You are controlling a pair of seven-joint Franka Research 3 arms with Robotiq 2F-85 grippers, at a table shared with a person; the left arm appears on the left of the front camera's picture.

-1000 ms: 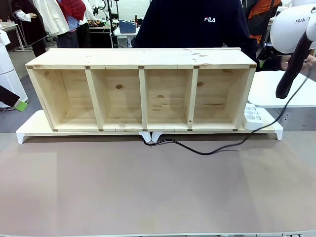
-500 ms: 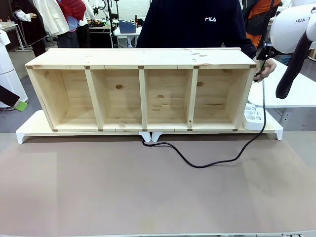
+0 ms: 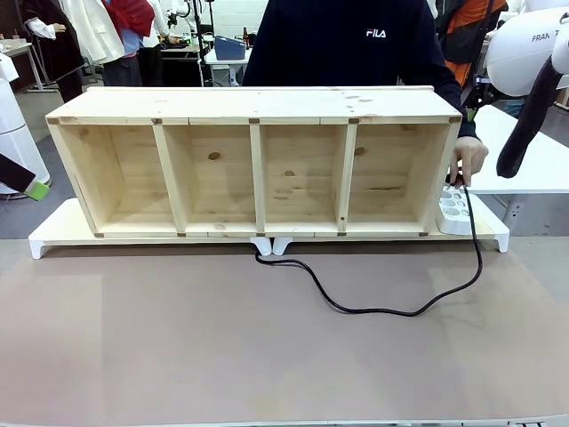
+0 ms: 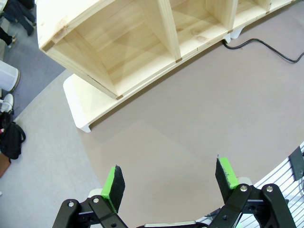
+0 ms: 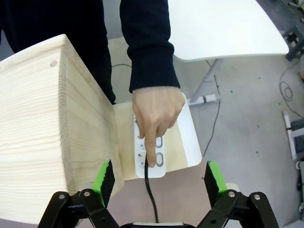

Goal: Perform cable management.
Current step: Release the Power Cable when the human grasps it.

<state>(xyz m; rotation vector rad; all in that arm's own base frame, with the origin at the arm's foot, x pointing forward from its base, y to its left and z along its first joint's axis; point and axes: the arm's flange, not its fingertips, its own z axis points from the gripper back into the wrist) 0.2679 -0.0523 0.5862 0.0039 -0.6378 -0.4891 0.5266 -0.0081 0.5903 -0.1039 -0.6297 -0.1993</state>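
The cable [image 3: 373,310] is a thin black cord. It comes out from under the middle of the wooden shelf [image 3: 258,107], loops over the brown table and rises to the white power strip [image 3: 452,210]. A person's hand [image 3: 468,158] holds its plug end at the strip. In the right wrist view the hand [image 5: 156,111] presses the plug onto the strip [image 5: 161,167], and the cable [image 5: 149,192] runs down between my fingers. My right gripper [image 5: 157,178] hovers open above it. My left gripper [image 4: 170,178] is open over bare table, far from the cable [image 4: 266,45].
The four-bay shelf stands on a flat white base [image 3: 53,233] along the far side of the table. A white table [image 3: 524,165] sits at the right behind the strip. The person stands behind the shelf. The brown tabletop [image 3: 178,338] lies open in front.
The person's hand moved down from the shelf's top right corner to the power strip with the plug. The cable's loop slid nearer across the table. Neither gripper changed.
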